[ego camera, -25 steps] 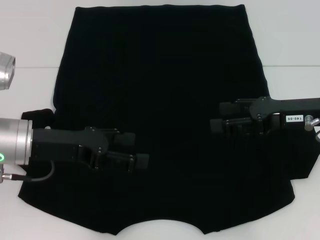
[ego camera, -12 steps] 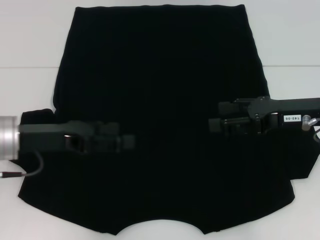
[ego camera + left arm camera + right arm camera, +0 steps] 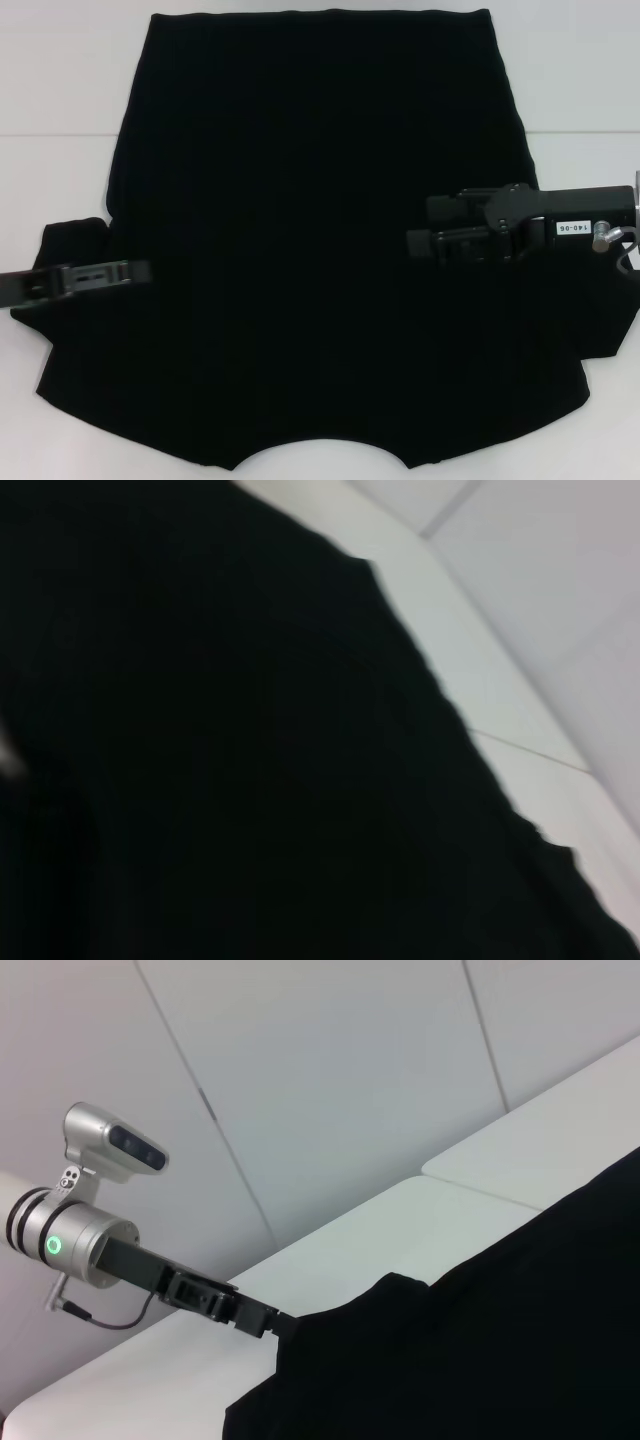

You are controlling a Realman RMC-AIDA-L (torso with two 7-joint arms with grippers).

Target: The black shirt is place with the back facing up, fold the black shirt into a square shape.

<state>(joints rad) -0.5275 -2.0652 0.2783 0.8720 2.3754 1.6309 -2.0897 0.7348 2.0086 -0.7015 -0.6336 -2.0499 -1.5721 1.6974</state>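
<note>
Hands first: the left hand (image 3: 130, 270) sits low at the shirt's left sleeve edge, seen edge-on, and it is released, not clenched. Over the right side of the cloth hovers the right hand (image 3: 420, 232), its two fingers (image 3: 432, 243) apart and grasping nothing that I can see.

Spread flat on the white tabletop (image 3: 60, 90), the black shirt (image 3: 310, 200) lies with its curved neckline nearest the robot and its straight hem at the far side. Both sleeves stick out at the sides. No fold is visible in the body, so the folding looks barely begun, and the step in hand seems to be getting a hold on the left sleeve. From the right wrist view, the left hand (image 3: 262, 1320) is still above the sleeve edge, not touching the cloth.

Next comes a firm pinch of the sleeve, then a carry inward across the body.

A small white label (image 3: 571, 229) on the right arm reads roughly "140-06". No lettering shows on the shirt.
</note>
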